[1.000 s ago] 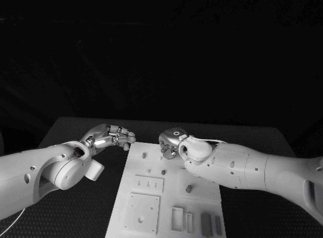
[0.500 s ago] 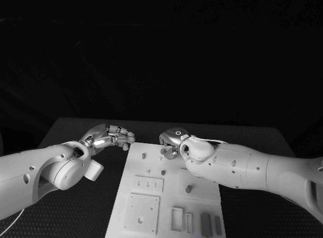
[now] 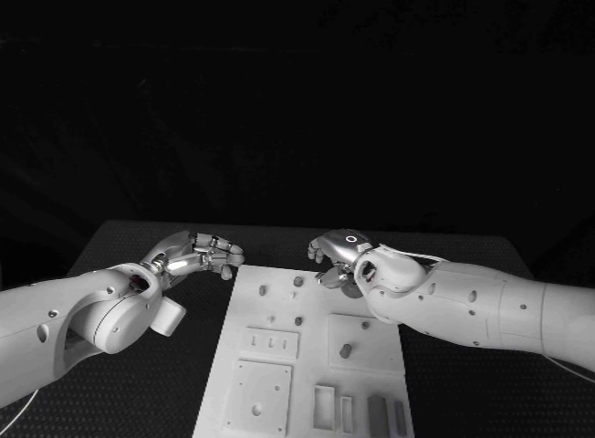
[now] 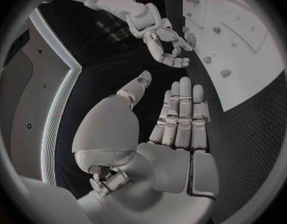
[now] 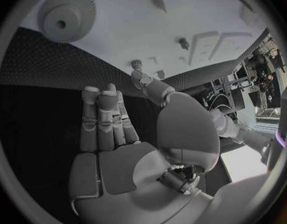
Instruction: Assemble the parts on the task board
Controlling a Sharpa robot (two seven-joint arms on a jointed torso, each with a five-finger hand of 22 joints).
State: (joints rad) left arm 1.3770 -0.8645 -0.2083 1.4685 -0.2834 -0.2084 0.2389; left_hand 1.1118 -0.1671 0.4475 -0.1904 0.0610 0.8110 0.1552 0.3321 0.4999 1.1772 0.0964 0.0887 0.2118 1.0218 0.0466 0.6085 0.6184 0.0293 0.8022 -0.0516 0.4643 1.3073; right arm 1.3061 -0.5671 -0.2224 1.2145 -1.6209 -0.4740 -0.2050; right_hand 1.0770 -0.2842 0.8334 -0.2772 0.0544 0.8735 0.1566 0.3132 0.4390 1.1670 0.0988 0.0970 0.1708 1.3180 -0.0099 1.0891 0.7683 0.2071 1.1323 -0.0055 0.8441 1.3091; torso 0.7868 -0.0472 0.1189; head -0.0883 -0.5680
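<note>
White task board (image 3: 304,365) between hands | left hand (image 3: 193,255) fingers spread | right hand (image 3: 339,256) fingers spread, empty

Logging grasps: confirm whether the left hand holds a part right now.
No: in the left wrist view the left hand has straight fingers with nothing in them.

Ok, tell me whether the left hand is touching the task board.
Apart. In the left wrist view the left hand has its fingers out over bare black table, with a dark strip between the fingertips and the edge of the task board.
</note>
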